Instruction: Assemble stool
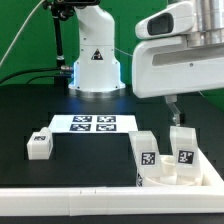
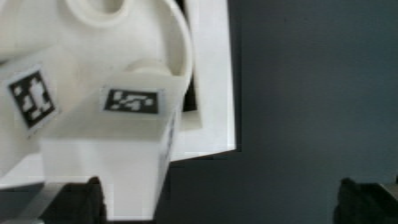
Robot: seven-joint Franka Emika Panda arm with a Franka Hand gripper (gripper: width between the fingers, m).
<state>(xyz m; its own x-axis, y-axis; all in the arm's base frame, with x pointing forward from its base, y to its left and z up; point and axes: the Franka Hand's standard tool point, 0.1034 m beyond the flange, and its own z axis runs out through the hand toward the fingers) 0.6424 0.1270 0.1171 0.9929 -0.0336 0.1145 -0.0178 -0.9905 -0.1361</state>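
My claw [image 2: 222,200] stands wide open over the dark table [image 2: 311,90]. From its gap, the white stool [image 2: 98,150] lies at ten o'clock, showing two marker tags [image 2: 130,100].

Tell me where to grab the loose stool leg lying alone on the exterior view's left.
Probably take the loose leg across its short blocky body, coming straight down from above: it lies low on the black table, apart from everything else, so its sides are free.

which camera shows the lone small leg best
The exterior view: the lone leg lies in full sight on the table, at the exterior view's left. The wrist view shows only other tagged parts, not this leg.
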